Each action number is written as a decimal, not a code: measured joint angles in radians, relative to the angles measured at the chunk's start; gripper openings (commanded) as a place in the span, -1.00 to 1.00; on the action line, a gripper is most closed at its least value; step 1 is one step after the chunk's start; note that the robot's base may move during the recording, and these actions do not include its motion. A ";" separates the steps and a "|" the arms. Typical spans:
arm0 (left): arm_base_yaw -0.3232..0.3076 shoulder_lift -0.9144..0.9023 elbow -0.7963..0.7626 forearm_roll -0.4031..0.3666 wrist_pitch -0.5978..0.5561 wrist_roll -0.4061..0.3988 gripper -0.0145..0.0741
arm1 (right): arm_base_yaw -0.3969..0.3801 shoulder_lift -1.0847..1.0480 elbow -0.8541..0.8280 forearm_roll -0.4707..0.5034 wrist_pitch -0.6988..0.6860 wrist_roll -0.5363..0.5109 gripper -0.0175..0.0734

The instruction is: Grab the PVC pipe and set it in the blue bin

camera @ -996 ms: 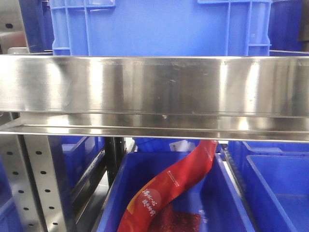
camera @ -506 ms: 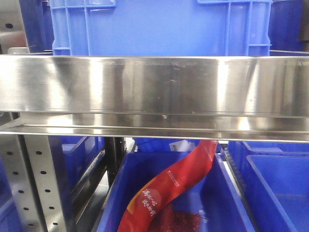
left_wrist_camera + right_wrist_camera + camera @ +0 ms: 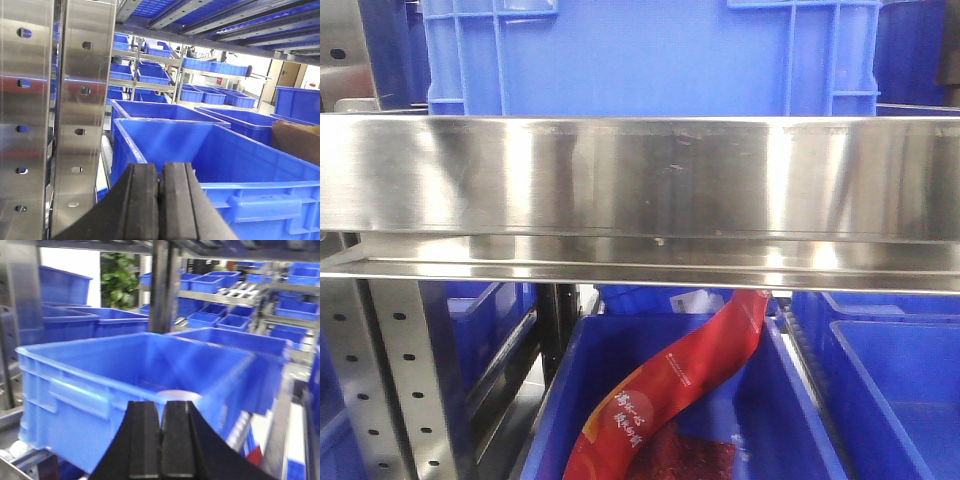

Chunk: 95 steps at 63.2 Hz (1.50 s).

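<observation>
A: Just past the right claw [image 3: 161, 440], inside the nearest blue bin [image 3: 75, 385], there is a pale rounded shape [image 3: 177, 396] showing above the black pads. It is soft and blurred, so I cannot say for sure it is the PVC pipe.

B: Is the claw holding it?

A: No. The two right pads [image 3: 145, 440] are pressed flat together with nothing between them. The pale shape sits behind them, against the bin's inner wall.

B: And the left side?

A: The left claw [image 3: 160, 200] is also closed, its pads meeting along a thin seam, empty. It points at another blue bin [image 3: 250, 165] beside a steel upright with slotted holes [image 3: 80, 100]. A brown cardboard edge [image 3: 295, 142] shows at the far right.

B: What about the front view?

A: A broad steel shelf rail [image 3: 640, 190] fills the middle, a blue crate [image 3: 650, 55] on top, and below it a bin [image 3: 560, 400] holding a red printed pouch [image 3: 690, 375] leaning diagonally. Neither arm appears there.

B: Any change from a second ago?

A: In that front view, nothing has shifted; the rail, crate and pouch lie just as they did.
</observation>
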 measured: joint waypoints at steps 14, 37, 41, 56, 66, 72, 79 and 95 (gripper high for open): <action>0.000 0.000 0.000 0.000 0.000 0.000 -0.92 | -0.111 -0.166 0.208 -0.337 -0.029 0.262 -0.98; 0.000 0.000 0.000 0.000 0.000 0.000 -0.92 | -0.287 -0.310 0.576 -0.362 -0.246 0.282 -0.98; 0.000 0.000 0.000 0.000 0.000 0.000 -0.92 | -0.289 -0.334 0.624 -0.310 -0.252 0.238 -0.98; 0.000 0.000 0.000 0.000 0.000 0.000 -0.92 | -0.305 -0.446 0.685 -0.198 -0.264 0.106 -0.98; 0.000 0.000 0.000 0.000 0.000 0.000 -0.92 | -0.346 -0.504 0.685 -0.189 -0.239 0.100 -0.98; 0.000 0.000 0.000 0.000 0.000 0.000 -0.92 | -0.378 -0.511 0.685 -0.189 -0.233 0.097 -0.98; 0.000 0.000 0.000 0.000 0.000 0.000 -0.92 | -0.395 -0.512 0.685 -0.187 -0.232 0.097 -0.98; 0.000 0.000 0.000 0.002 0.000 0.000 -0.92 | -0.395 -0.512 0.685 -0.184 -0.230 0.095 -0.98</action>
